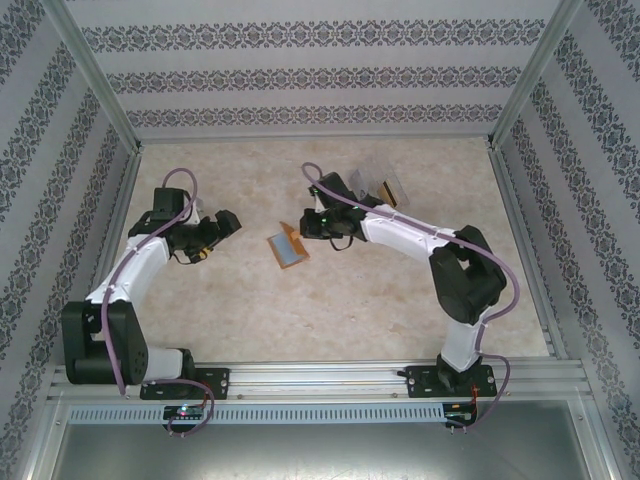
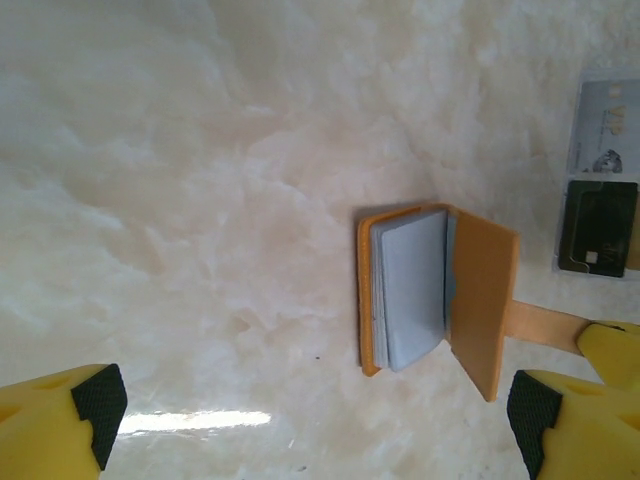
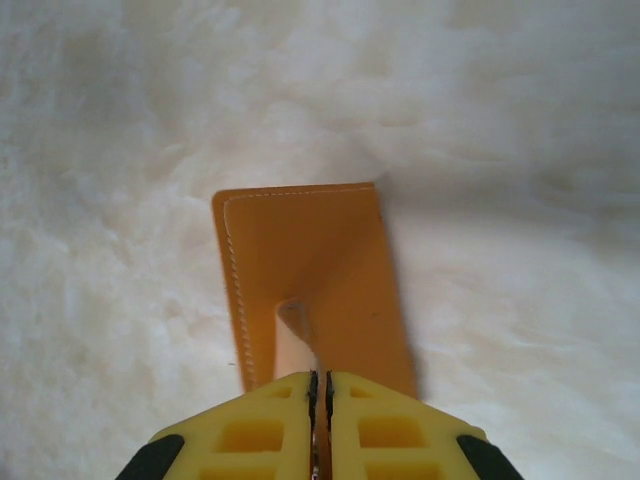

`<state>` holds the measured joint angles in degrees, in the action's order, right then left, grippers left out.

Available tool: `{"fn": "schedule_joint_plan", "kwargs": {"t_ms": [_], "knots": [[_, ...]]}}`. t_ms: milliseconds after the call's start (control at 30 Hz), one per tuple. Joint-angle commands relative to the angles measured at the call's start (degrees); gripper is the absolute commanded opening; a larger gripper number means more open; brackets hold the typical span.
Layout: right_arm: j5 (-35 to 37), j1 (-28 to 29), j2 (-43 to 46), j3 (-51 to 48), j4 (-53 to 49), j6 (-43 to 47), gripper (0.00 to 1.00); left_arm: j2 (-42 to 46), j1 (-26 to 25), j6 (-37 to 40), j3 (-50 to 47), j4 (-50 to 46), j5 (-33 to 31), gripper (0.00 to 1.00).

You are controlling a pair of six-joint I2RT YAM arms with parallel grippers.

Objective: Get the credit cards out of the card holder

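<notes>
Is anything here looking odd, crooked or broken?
Only the card holder: it lies half open near mid-table, one orange cover tilted up rather than flat, because the right gripper is pinching its little tab. Nothing looks spilled or damaged.

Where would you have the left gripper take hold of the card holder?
Probably the flat-lying half of the card holder, grey-blue pockets included, pinched across its long outer edge from the left arm's side: it lies flat, while the right gripper pinches the raised cover's tab.
</notes>
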<state>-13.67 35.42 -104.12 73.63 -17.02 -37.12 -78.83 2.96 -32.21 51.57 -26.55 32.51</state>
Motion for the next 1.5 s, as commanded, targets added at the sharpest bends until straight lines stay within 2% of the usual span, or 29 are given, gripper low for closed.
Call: {"fn": "schedule_joint_plan", "kwargs": {"t_ms": [0, 200, 300, 367, 567, 833, 933, 1033, 1133, 1333, 1467], "knots": [[-2.7, -2.3, 2.7, -4.8, 1.0, -0.5, 0.1, -2.4, -2.6, -2.3, 1.6, 5.8, 5.9, 0.99], [-4.6, -5.7, 2.9, -9.5, 1.4, 2.7, 0.1, -7.2, -11.7, -7.1, 4.0, 12.6, 5.6, 0.94], [-4.5, -6.9, 2.1, -10.9, 2.0, 3.5, 0.1, -11.5, -17.3, -8.1, 8.0, 12.0, 2.7, 0.82], [-4.3, -7.5, 1.6, -11.2, 2.4, 3.8, 0.1, -14.6, -20.3, -8.6, 10.7, 11.9, 0.7, 0.77], [-3.4, -7.9, -1.9, -7.5, 0.9, 6.1, 0.1, -24.7, -25.5, -9.4, 18.0, 12.4, -1.2, 0.51], [-4.6, -9.1, -6.1, -2.6, 0.4, 7.1, 0.11, -35.5, -27.3, -9.1, 26.9, 11.1, -0.9, 0.26], [-4.6, -10.2, -4.6, -2.6, -0.8, 7.1, 0.17, -37.8, -27.5, -8.7, 28.8, 9.7, -1.0, 0.19], [-5.4, -11.5, -1.6, -3.3, -2.3, 8.5, 0.25, -39.3, -27.7, -7.6, 29.4, 7.7, -1.9, 0.15], [-5.3, -11.7, 1.6, -4.1, -3.6, 9.5, 0.28, -40.4, -27.8, -6.5, 29.4, 6.7, -1.9, 0.13], [-6.2, -9.4, 4.5, -8.0, 1.8, 6.2, 0.21, -42.6, -28.3, -4.6, 30.0, 5.5, 0.1, 0.13], [-6.7, -7.3, 2.2, -7.5, 2.6, 4.7, 0.19, -43.3, -28.8, -2.9, 30.4, 4.1, 0.3, 0.11]]}}
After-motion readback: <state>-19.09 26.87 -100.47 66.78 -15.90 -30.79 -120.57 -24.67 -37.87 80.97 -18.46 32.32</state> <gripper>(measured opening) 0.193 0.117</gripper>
